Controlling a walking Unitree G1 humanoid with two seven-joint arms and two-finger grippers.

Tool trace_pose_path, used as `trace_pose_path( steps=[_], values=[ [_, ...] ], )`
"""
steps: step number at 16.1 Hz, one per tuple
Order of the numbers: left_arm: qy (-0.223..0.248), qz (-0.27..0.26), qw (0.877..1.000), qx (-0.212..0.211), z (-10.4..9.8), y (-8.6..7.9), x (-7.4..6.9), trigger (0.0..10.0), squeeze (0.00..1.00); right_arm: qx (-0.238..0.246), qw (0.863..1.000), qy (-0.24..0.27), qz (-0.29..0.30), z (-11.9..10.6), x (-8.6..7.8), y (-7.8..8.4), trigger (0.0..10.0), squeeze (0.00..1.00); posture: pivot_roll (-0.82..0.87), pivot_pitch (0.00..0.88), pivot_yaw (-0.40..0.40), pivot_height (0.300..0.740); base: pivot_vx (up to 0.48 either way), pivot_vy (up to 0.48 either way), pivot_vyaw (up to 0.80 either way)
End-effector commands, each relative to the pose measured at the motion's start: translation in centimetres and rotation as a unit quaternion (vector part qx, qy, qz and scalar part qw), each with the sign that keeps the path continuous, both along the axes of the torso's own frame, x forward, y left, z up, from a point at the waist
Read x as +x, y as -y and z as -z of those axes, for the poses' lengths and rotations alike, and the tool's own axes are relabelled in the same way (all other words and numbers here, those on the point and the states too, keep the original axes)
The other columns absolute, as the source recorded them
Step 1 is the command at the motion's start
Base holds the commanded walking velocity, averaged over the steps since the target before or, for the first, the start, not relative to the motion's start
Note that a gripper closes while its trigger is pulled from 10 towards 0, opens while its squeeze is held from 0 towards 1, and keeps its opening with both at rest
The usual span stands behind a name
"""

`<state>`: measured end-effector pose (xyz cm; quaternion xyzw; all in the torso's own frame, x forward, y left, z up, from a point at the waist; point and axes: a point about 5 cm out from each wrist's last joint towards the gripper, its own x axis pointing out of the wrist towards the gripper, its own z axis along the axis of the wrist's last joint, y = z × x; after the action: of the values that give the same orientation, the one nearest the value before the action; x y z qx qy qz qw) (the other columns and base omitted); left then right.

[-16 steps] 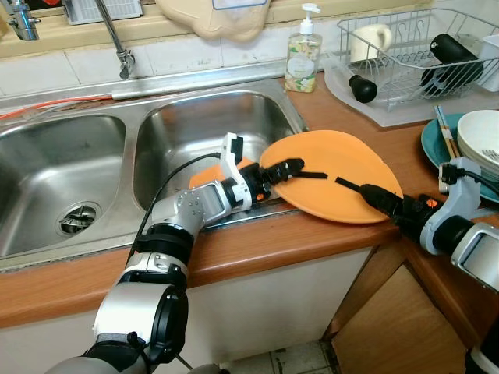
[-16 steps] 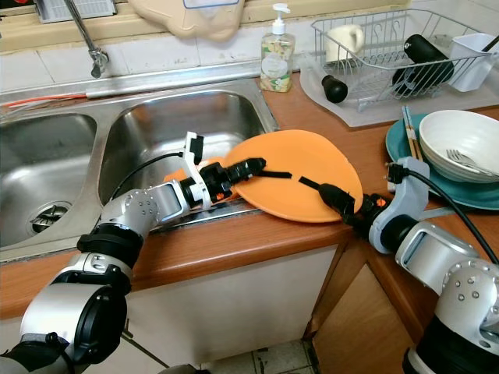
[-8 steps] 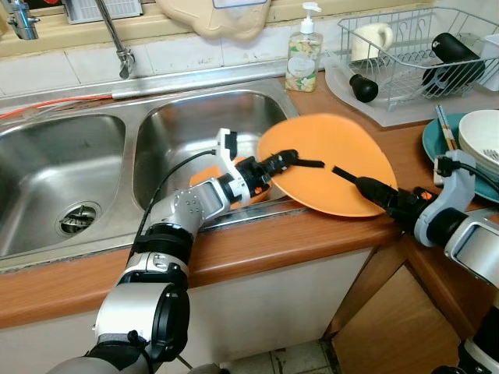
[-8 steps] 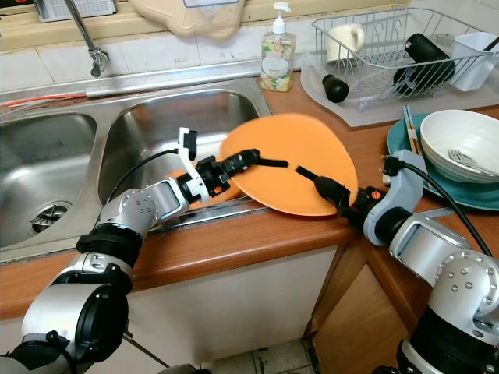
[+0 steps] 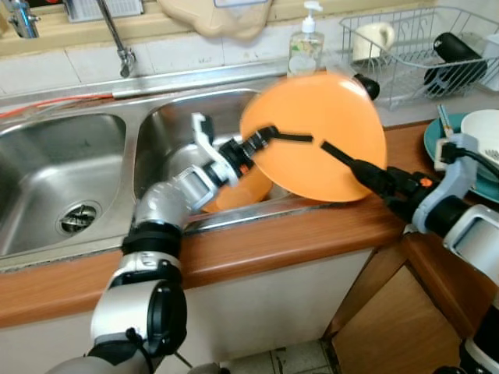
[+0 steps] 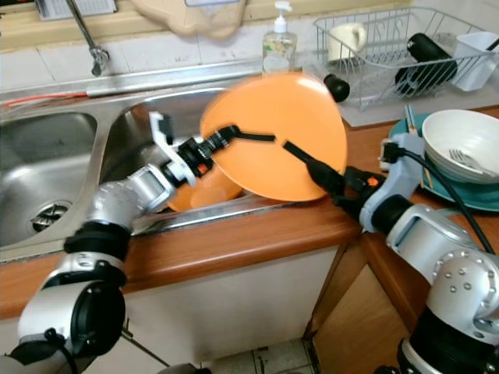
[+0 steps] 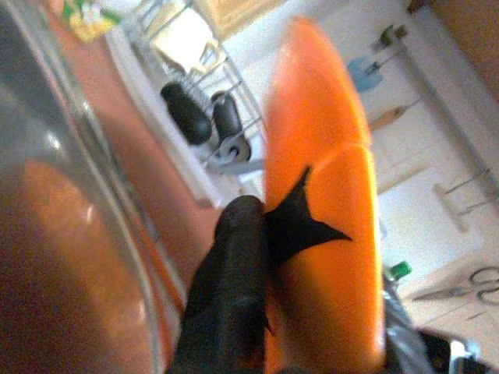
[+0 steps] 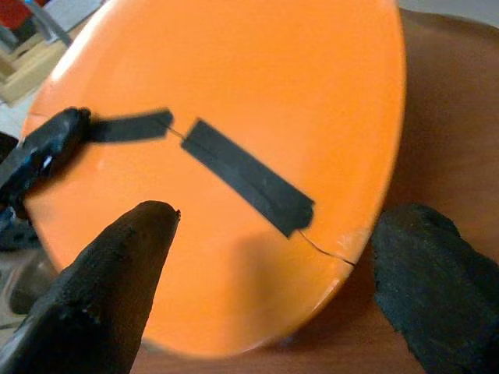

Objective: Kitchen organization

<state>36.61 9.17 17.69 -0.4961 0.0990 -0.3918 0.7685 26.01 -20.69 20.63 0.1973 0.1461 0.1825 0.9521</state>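
Mid-lift of the orange plate, tilted up steeply over the front edge of the counter at the right basin of the sink, probably heading for the dish rack at the counter's back right corner or for the basin; cannot tell which. Left gripper clamped on the plate's left rim, one finger pressed on the face per left wrist view. Right gripper reaching across the plate's lower right face, fingers spread wide in right wrist view, not holding the plate, not closed on anything. Next move likely needs the left arm to carry the plate alone, left grip kept firm, tilt controlled to stop a slip off the edge. Plate: large, round, smooth orange plastic look, black tape strips across the face, thin crack running from the tape to the rim, so likely fragile there. Second orange piece sits low in the right basin under the plate. Soap bottle at the counter's back edge, white bowl on a teal plate at the right edge.
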Motion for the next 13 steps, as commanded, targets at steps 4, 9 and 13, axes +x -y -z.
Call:
trace_pose_path(
  steps=[4,9,13],
  values=[
    [0.026,-0.07,0.997,-0.032,-3.0,-3.5,0.2,0.0,0.0,0.005,0.998,0.054,-0.038,-1.7,0.4,-1.5,10.0,0.0,-0.19,0.0,0.086,0.74,0.0,0.0,0.0],
    [0.02,-0.198,0.978,0.06,-2.7,-7.6,0.2,0.0,0.0,-0.009,0.994,0.085,-0.067,-2.6,0.7,-2.4,10.0,0.0,-0.17,0.0,0.076,0.74,0.0,0.0,0.0],
    [-0.008,-0.271,0.947,0.173,-1.3,-9.4,0.4,0.0,0.0,-0.061,0.99,0.094,-0.088,-2.1,0.8,-3.1,10.0,0.0,-0.16,0.0,0.072,0.74,0.0,0.0,0.0]
  ],
)
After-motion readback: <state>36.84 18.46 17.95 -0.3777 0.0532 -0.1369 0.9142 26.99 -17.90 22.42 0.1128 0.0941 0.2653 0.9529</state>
